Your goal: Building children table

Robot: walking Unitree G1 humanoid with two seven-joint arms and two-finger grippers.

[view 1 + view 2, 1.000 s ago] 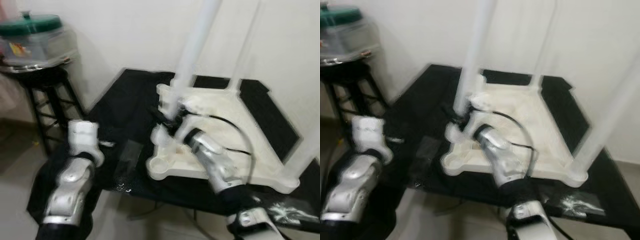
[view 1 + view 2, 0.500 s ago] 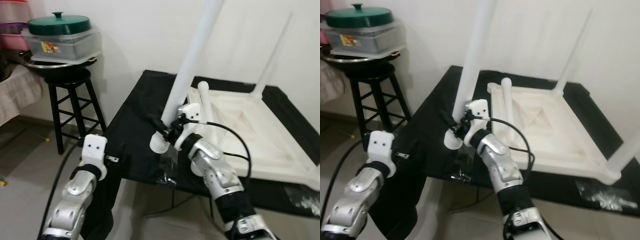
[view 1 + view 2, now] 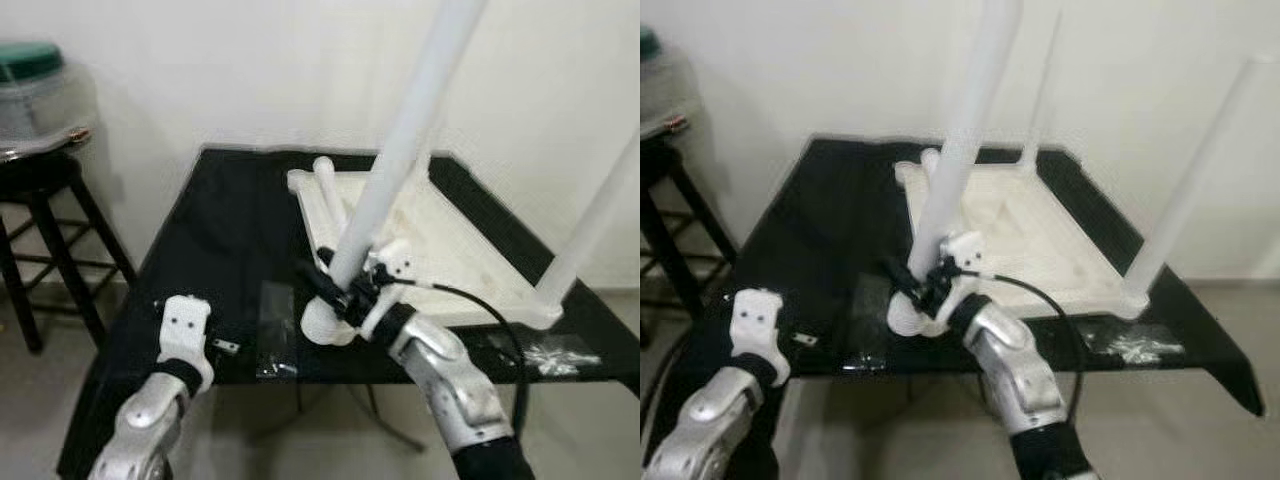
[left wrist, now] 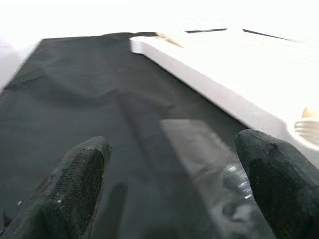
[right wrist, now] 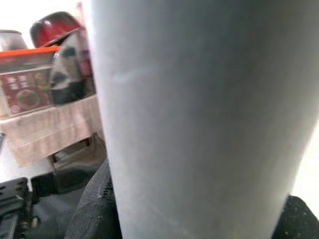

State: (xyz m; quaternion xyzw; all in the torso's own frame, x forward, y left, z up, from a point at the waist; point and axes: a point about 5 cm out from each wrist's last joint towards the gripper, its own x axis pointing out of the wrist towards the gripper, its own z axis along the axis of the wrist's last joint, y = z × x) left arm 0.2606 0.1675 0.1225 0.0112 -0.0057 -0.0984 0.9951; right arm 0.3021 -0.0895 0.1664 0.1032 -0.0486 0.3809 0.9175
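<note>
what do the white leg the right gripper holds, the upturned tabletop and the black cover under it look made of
The long white tube leg in the right gripper looks like moulded plastic: smooth, matte, with a ribbed threaded end. The upturned white tabletop seems the same plastic, with moulded ribs and corner sockets. The black cover under it looks like cloth: dull, with soft creases, draping over the edge.

- Wall (image 3: 200, 70): plain white, at the far side of the scene.
- Work surface (image 3: 220, 240): black-covered table against the wall.
- Stool (image 3: 40, 220): black, far left, beside the table.
- Floor (image 3: 1240, 300): light, visible right of the table.
</note>
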